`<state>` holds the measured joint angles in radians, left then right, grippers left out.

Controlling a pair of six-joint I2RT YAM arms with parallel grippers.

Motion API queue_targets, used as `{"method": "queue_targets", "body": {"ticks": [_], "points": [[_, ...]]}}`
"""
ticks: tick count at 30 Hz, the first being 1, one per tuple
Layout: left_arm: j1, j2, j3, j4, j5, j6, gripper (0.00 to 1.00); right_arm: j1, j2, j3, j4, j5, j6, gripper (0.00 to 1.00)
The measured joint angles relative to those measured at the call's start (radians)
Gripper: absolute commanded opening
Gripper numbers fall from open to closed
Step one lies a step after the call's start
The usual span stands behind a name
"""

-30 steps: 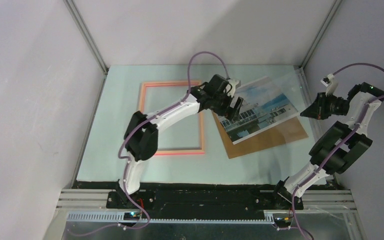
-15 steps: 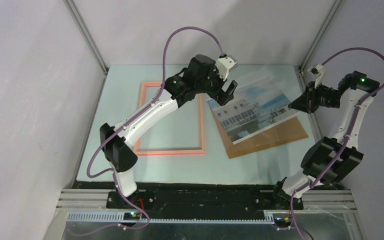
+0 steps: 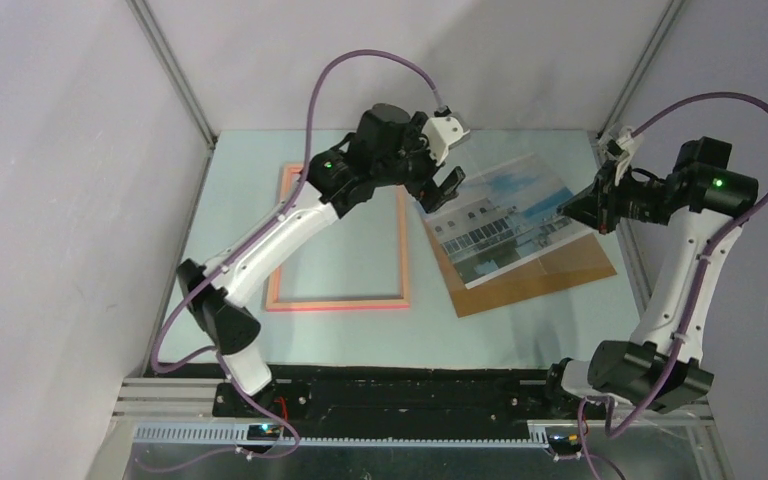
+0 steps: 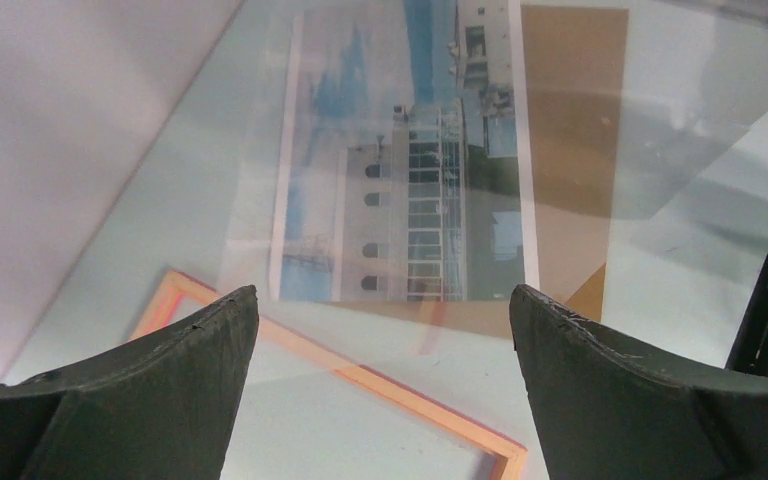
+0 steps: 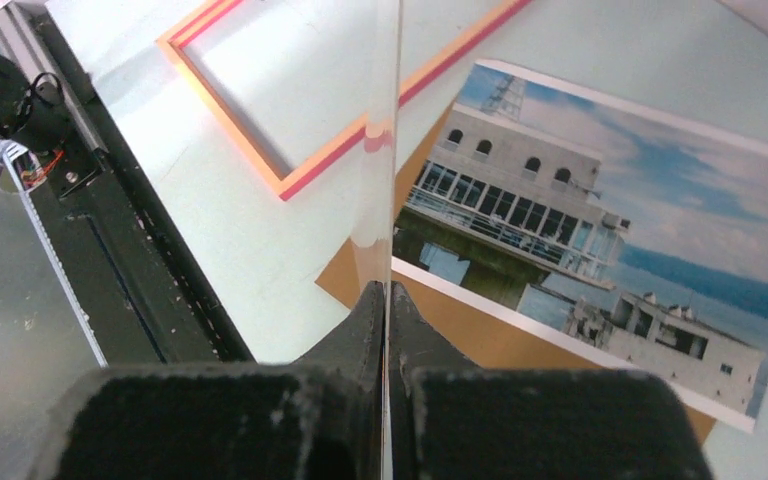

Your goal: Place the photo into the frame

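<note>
Top external view: left gripper (image 3: 442, 190), jaws spread and empty, hovers nearest. The glossy building-and-sky photo (image 3: 508, 222) lies at its 4 o'clock on a brown backing board (image 3: 552, 272), long axis 8-to-2 o'clock. The salmon-pink rectangular frame (image 3: 340, 303) lies at 8 o'clock. Right gripper (image 3: 572, 208) pinches a thin clear pane (image 5: 380, 180).

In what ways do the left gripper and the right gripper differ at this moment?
The left gripper is open and empty; the right gripper is shut on a clear pane. The left gripper is by the photo's end nearest the frame; the right gripper is by its far end. Both point toward the photo, and neither holds it.
</note>
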<state>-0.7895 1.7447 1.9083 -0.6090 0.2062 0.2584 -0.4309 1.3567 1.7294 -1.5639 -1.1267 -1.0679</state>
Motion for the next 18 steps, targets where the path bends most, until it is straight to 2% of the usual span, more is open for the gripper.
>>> {"method": "queue_targets", "body": {"ticks": [14, 18], "points": [[0.016, -0.266, -0.005, -0.102, 0.013, 0.209, 1.0, 0.196, -0.154, 0.0, 0.031, -0.008, 0.097, 0.0], [0.055, -0.299, -0.022, -0.156, 0.079, 0.242, 1.0, 0.238, -0.189, 0.0, 0.048, -0.008, 0.127, 0.0]]}}
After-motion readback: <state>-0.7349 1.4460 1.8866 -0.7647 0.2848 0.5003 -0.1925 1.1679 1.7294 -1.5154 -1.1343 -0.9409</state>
